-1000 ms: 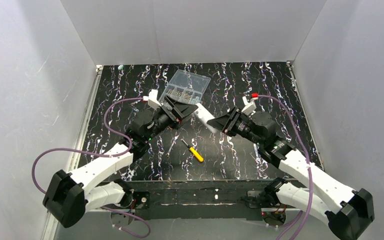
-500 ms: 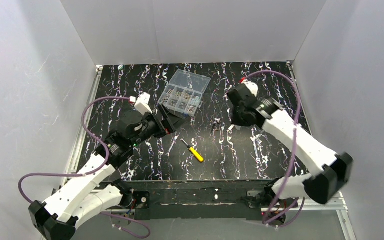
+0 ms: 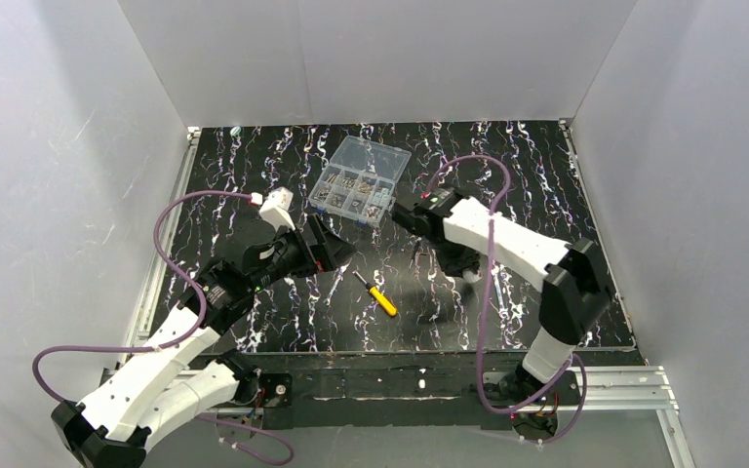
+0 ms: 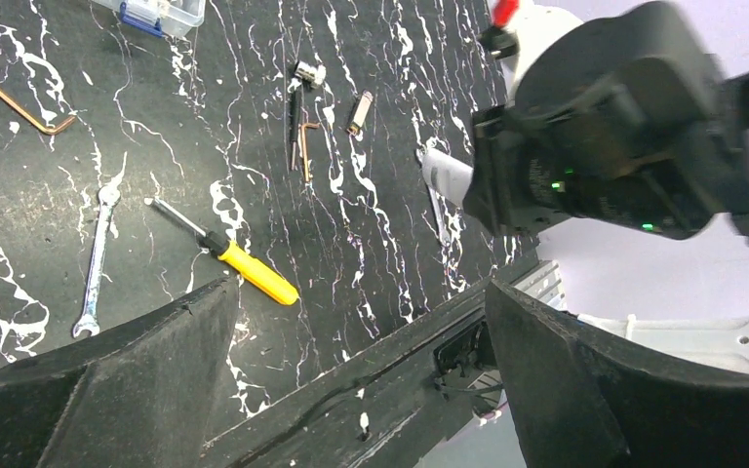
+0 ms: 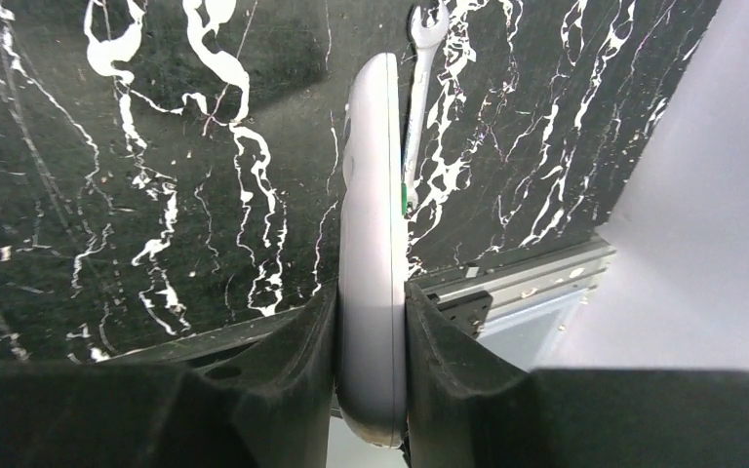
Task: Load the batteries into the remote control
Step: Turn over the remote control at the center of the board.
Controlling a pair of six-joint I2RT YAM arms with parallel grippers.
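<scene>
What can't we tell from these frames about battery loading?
The batteries: one seen on the table in the left wrist view; the compartment box contents are too small from the top camera.
The remote control: right wrist shows only its edge, clamped in the right hand; battery bay unseen.
Top view: the right arm largely hides remote control and hand.

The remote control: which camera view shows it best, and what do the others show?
The right wrist view: the remote control fills its middle, edge-on, clamped in the right gripper. The left wrist view shows only a white end. In the top view the right arm hides it.
</scene>
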